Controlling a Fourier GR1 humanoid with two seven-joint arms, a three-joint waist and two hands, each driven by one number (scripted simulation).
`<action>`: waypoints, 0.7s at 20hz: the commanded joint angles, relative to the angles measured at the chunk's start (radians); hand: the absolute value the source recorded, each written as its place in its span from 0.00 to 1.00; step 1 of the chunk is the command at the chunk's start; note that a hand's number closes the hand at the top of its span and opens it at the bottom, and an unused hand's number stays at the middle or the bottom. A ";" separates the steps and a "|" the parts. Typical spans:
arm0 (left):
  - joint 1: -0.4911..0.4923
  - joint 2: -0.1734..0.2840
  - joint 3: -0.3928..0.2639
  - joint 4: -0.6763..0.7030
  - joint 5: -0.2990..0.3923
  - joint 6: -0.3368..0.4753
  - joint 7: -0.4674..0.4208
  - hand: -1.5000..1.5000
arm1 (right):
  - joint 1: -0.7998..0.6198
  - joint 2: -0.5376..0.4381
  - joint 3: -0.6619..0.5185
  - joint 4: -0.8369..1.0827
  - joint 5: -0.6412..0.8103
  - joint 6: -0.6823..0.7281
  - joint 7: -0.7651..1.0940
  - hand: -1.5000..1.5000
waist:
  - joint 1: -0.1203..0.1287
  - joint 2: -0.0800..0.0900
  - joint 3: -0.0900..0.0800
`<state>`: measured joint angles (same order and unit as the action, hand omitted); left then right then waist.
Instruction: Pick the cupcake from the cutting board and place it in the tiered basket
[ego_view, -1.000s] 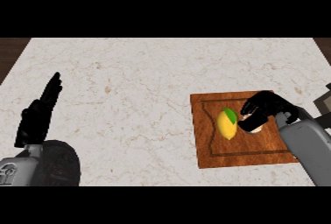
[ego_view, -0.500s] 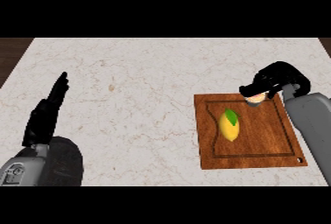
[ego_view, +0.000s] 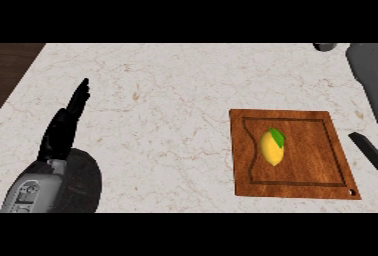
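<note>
Left hand (ego_view: 65, 125) straight-fingered, resting | right hand unseen | cutting board (ego_view: 325, 150): perhaps lemon (ego_view: 272, 147)

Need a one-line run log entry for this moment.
left hand: open, resting at left | right hand: out of view | cutting board: holds a yellow fruit with green leaf | cupcake: not visible
</note>
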<state>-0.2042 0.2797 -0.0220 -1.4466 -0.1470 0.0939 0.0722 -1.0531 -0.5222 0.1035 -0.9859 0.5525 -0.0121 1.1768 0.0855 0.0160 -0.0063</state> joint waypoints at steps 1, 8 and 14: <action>-0.010 -0.008 0.002 0.009 -0.004 0.010 0.000 0.50 | -0.148 -0.046 0.011 0.059 0.196 -0.175 0.190 1.00 | -0.008 -0.001 0.000; -0.004 0.018 0.022 0.009 0.010 -0.015 0.000 0.50 | -0.395 -0.087 0.048 0.199 0.451 -0.134 0.215 1.00 | -0.010 -0.006 0.001; -0.031 -0.005 0.017 0.043 -0.016 0.016 -0.004 0.50 | -0.561 -0.125 0.061 0.392 0.560 0.036 0.166 1.00 | -0.039 -0.004 0.002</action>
<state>-0.2155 0.2789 -0.0065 -1.4193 -0.1507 0.0993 0.0634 -1.5098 -0.6376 0.1549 -0.6914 1.0461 -0.0620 1.1859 0.0646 0.0121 -0.0055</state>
